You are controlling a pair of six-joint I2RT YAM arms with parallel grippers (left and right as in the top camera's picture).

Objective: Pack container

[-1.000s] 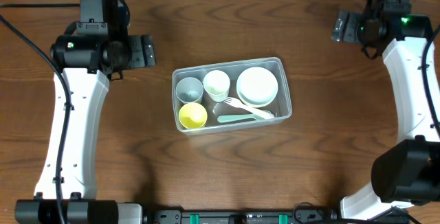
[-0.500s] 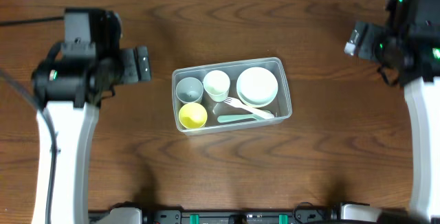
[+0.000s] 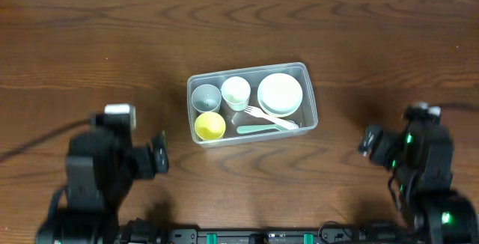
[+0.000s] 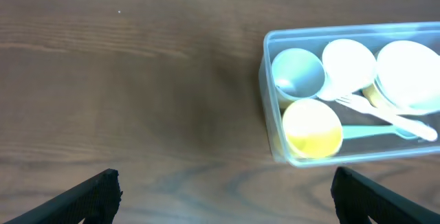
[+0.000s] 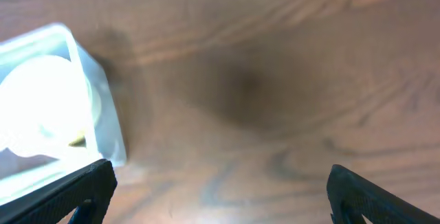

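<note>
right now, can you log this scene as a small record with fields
container: clear plastic rectangular bin, middle of wooden table
inside, left end: grey-blue cup, white cup, yellow cup
inside, right end: white round bowl
inside, near side: white plastic fork, mint green utensil, both lying flat
left hand: open, empty, apart from bin
right hand: open, empty, apart from bin

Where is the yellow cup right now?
Seen from above, the yellow cup sits inside the clear container, in its near-left corner, right beside the grey cup.
</note>
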